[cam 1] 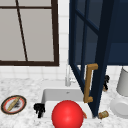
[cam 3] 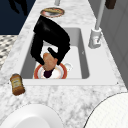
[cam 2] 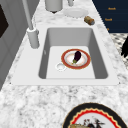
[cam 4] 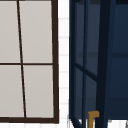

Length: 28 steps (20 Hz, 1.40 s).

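An orange object (cam 3: 49,61) is being gripped by a hand (cam 3: 51,37) (left or right cannot be told) to the right of the sink.

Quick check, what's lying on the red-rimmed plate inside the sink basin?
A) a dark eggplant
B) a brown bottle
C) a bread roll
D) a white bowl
A: the left side view shows a dark purple eggplant lying on the red-rimmed plate in the sink; the brown bottle lies out on the counter beside the basin.
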{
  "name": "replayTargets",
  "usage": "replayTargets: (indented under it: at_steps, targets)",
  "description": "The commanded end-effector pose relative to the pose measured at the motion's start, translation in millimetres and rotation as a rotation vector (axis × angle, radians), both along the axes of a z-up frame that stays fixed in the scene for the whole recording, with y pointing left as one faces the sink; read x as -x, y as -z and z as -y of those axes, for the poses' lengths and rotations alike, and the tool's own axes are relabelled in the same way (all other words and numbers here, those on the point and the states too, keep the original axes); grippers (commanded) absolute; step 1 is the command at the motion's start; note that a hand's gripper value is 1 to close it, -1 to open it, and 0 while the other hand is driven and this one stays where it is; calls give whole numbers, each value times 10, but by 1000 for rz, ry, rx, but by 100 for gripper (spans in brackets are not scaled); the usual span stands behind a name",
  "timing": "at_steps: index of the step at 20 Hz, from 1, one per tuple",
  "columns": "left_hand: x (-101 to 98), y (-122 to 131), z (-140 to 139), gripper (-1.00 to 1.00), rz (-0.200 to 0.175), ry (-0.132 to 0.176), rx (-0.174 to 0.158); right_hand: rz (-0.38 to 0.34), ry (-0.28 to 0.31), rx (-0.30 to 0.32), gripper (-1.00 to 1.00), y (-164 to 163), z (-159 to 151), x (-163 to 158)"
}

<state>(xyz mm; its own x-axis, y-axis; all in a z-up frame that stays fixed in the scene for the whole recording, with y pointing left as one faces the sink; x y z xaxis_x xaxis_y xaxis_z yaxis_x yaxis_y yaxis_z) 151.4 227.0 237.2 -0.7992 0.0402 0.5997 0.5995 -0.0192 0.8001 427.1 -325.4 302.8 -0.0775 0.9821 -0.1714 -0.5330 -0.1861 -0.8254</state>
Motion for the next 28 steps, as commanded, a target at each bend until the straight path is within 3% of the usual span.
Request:
replayTargets:
  at_steps: [1,6,16,21,28]
  targets:
    - [0,0,0,0,0,0,0,0,42,-6,100,15,260,42]
    - [0,0,0,0,0,0,0,0,65,-2,100,70,526,106]
    - [0,0,0,0,0,0,0,-15,50,-12,100,170,1095,380]
    - [0,0,0,0,0,0,0,-30,56,-4,100,456,1302,561]
    - [0,0,0,0,0,0,0,16,82,22,100,1039,1586,712]
